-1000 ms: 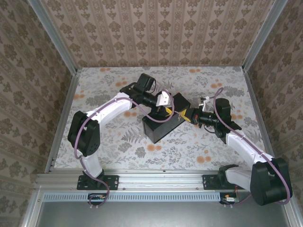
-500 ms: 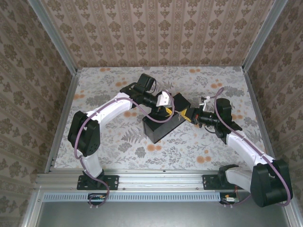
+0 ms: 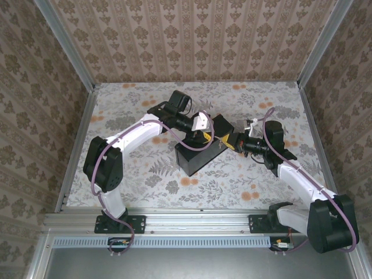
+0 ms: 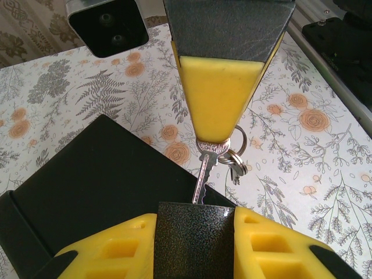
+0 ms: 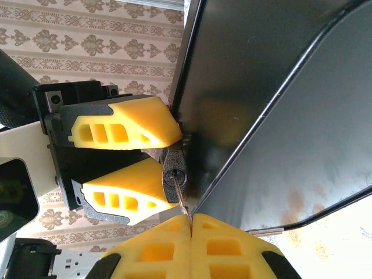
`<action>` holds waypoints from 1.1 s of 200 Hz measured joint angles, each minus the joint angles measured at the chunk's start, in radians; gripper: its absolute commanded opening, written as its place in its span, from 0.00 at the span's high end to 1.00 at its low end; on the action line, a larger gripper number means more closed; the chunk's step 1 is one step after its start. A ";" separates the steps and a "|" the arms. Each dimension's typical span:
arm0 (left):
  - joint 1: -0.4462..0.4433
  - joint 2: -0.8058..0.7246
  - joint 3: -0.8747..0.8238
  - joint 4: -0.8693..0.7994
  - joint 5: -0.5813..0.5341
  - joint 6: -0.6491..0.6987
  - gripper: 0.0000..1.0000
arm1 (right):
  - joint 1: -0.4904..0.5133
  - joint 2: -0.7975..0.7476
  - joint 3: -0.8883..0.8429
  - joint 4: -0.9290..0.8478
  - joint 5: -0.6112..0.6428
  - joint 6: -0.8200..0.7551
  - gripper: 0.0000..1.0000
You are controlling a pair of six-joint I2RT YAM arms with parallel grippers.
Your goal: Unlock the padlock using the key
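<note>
In the left gripper (image 5: 174, 160) sits the padlock (image 4: 196, 235), clamped; right gripper (image 5: 190, 225) pinches key (image 4: 201, 174)

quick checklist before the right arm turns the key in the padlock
1. padlock clamped in the left gripper: ok, a yellow finger sits on each side of its body.
2. key pinched in the right gripper: ok, its fingers are shut on the key's head.
3. Blade lined up with the keyhole: ok, the tip meets it in the right wrist view.
4. Blade fully seated: no, a long stretch of it is bare.
5. spare keys out of the way: ok, they hang beside the blade.
6. Shackle free to pop: cannot tell, it is hidden.
</note>
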 measured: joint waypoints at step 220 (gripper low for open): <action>0.007 -0.006 0.000 -0.013 0.008 0.025 0.74 | 0.022 0.015 0.001 0.039 -0.007 0.022 1.00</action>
